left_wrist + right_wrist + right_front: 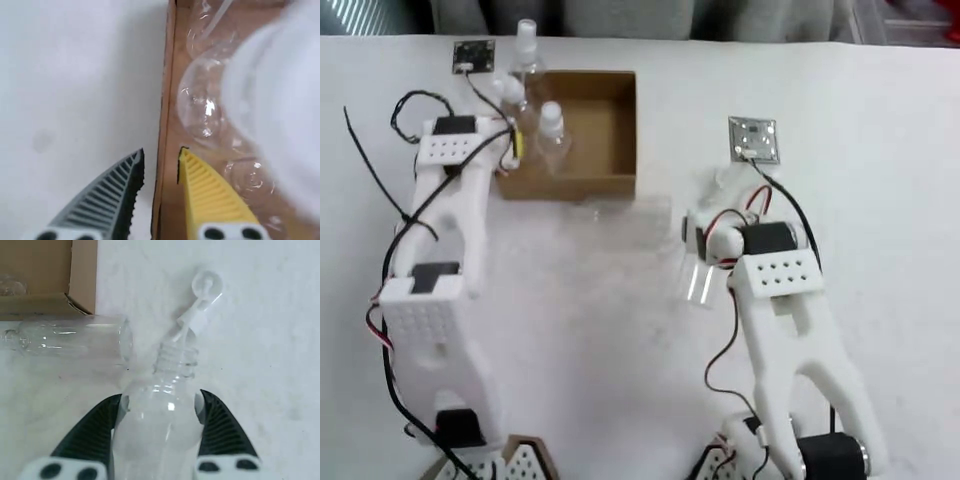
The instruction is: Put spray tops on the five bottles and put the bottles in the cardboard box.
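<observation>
One bottle (155, 430) clenched in my right jaws points its neck straight at the spray top (202, 310); left jaws released.

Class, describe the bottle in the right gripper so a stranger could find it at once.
Find the cardboard box; two clear bottles are outside it, toward the right arm. The held bottle sits between the right gripper's black fingers, a spray top at its neck; the other bottle lies free, topless.
</observation>
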{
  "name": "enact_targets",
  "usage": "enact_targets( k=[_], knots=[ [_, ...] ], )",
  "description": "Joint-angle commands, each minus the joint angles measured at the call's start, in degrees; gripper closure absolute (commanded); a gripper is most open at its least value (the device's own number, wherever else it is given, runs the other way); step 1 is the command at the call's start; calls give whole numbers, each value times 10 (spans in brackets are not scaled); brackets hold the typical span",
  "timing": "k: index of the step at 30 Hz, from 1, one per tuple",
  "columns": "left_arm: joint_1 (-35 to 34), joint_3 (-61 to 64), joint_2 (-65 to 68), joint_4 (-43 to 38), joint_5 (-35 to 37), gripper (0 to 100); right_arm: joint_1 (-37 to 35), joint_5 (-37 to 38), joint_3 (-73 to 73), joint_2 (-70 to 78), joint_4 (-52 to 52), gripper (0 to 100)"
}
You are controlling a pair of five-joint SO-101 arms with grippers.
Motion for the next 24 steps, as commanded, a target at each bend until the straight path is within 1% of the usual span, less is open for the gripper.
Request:
enact_targets(
  k=[1, 5, 9, 10, 24],
  knots=[
    [-1, -34, -10, -14, -4, 869, -2, 8, -4, -22, -9, 981],
    [0, -32, -10, -10, -3, 883, 0, 8, -4, -22, -9, 981],
    [14, -31, -10, -10, -3, 976, 0, 8, -4, -22, -9, 981],
    [19, -31, -10, -10, -3, 982, 0, 8, -4, -22, -9, 981],
    [46, -30, -9, -11, -3, 978, 2, 8, -4, -26, -9, 981]
  ],
)
